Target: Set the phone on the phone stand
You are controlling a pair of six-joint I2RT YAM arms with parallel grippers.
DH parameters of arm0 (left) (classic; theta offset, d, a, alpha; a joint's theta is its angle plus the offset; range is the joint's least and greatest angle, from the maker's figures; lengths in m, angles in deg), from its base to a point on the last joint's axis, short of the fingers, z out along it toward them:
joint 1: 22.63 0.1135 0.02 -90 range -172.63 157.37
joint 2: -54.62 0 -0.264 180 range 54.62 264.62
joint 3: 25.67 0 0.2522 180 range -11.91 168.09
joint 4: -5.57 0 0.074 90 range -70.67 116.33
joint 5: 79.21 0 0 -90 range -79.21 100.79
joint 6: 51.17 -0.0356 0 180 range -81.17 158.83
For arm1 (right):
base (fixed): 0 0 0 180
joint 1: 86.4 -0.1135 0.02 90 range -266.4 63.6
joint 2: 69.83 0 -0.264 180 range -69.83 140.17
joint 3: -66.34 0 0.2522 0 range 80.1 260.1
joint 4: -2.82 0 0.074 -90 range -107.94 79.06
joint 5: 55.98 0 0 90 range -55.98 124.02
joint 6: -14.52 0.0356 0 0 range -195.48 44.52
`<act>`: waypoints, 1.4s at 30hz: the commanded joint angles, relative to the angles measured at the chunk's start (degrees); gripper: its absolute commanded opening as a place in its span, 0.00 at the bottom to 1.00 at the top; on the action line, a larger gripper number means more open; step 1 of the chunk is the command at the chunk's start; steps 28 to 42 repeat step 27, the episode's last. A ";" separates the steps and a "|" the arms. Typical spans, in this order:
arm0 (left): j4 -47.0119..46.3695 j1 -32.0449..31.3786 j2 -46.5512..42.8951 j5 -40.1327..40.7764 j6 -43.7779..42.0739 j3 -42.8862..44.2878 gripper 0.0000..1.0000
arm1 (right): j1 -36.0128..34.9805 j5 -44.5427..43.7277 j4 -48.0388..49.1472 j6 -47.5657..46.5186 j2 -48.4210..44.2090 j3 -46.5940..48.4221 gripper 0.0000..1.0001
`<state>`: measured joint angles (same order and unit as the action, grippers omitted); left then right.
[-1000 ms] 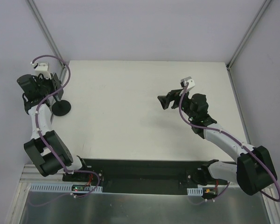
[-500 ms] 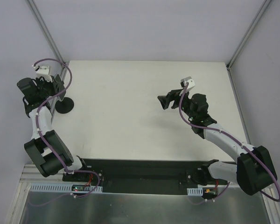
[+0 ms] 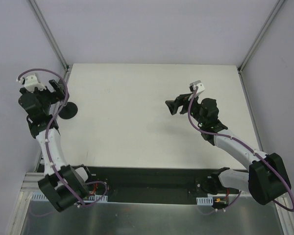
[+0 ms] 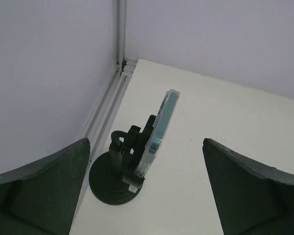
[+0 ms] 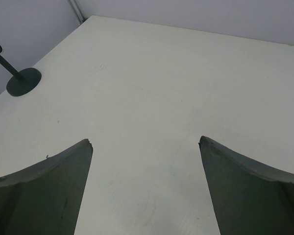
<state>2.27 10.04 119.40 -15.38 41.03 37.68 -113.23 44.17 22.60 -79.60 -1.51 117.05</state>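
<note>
White table (image 4: 235, 117), grey walls (image 4: 39, 73). L end effector (image 4: 145, 147) spread wide, empty; just ahead, slim grey-rimmed phone (image 4: 159, 128) sits edge-on in black round-base phone stand (image 4: 108, 185) nr table corner. R end effector (image 5: 145, 141) spread, empty, well apart.

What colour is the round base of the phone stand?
Black. The phone stand shows best in the left wrist view.
</note>
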 commanded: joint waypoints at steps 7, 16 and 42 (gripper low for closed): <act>10.55 -28.01 -14.15 30.82 2.94 3.23 0.85 | 0.29 -3.64 1.18 2.27 1.12 2.34 0.95; 14.34 -48.92 3.06 12.33 -5.11 8.61 0.89 | 0.99 -18.05 -4.01 3.15 -1.07 1.73 0.99; 5.46 -54.55 -5.00 2.54 -5.72 -1.24 0.91 | 0.90 -17.01 0.75 1.84 -6.07 -3.38 0.97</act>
